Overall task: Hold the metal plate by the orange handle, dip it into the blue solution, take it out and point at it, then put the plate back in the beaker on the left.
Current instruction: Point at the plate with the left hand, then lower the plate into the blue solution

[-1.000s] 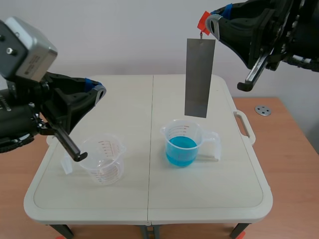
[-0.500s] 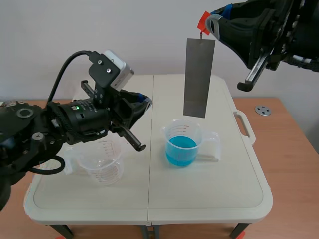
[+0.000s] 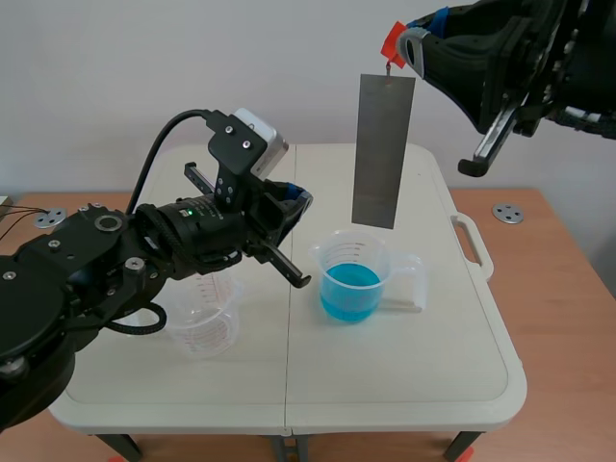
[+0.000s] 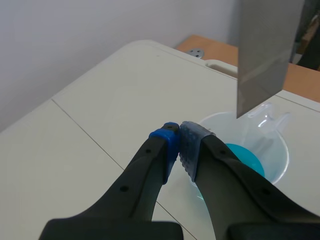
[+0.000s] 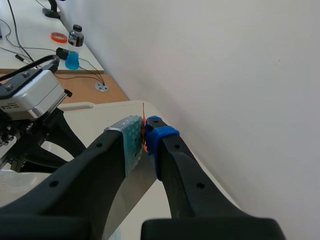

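A long grey metal plate (image 3: 383,149) hangs upright over the beaker of blue solution (image 3: 351,278), its lower edge a little above the rim. My right gripper (image 3: 400,46) is high at the back right, shut on the plate's orange handle (image 3: 393,41); the right wrist view shows that handle (image 5: 144,133) pinched between the pads. My left gripper (image 3: 300,201) is shut on nothing, its tips left of the plate's lower end and short of it. In the left wrist view the plate (image 4: 267,50) hangs ahead of the closed tips (image 4: 178,136), above the blue beaker (image 4: 252,154).
An empty clear measuring beaker (image 3: 202,318) with red marks stands at the left, partly hidden under my left arm. The white folding table (image 3: 404,385) ends in a handle at the right edge (image 3: 474,243). A brown desk lies beyond, with a metal disc (image 3: 507,213).
My left arm has swung in from the left toward the plate, its shut tips now close to the plate's lower end. The right arm and plate have held still.
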Motion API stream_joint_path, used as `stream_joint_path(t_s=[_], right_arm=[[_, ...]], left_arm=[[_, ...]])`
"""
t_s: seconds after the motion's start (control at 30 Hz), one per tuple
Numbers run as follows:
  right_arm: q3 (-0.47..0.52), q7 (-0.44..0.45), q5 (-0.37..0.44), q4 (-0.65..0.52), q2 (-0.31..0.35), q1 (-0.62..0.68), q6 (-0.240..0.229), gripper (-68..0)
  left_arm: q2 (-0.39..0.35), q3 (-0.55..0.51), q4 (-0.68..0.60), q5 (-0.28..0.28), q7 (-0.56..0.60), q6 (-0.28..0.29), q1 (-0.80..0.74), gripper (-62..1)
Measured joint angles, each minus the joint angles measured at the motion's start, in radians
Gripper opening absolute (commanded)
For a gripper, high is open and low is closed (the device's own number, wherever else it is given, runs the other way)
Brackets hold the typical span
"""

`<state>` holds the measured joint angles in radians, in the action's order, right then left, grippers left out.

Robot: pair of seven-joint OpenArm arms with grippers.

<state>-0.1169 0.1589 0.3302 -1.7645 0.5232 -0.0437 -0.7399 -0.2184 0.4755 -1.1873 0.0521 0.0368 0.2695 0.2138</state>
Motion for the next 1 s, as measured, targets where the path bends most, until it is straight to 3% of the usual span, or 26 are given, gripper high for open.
stream_joint_path(t_s=[1.0], right_arm=[[0.000, 0.000, 0.000, 0.000, 0.000, 0.000, 0.000, -66.3]], left_arm=[[0.000, 0.000, 0.042, -0.021, 0.005, 0.015, 0.016, -57.3]])
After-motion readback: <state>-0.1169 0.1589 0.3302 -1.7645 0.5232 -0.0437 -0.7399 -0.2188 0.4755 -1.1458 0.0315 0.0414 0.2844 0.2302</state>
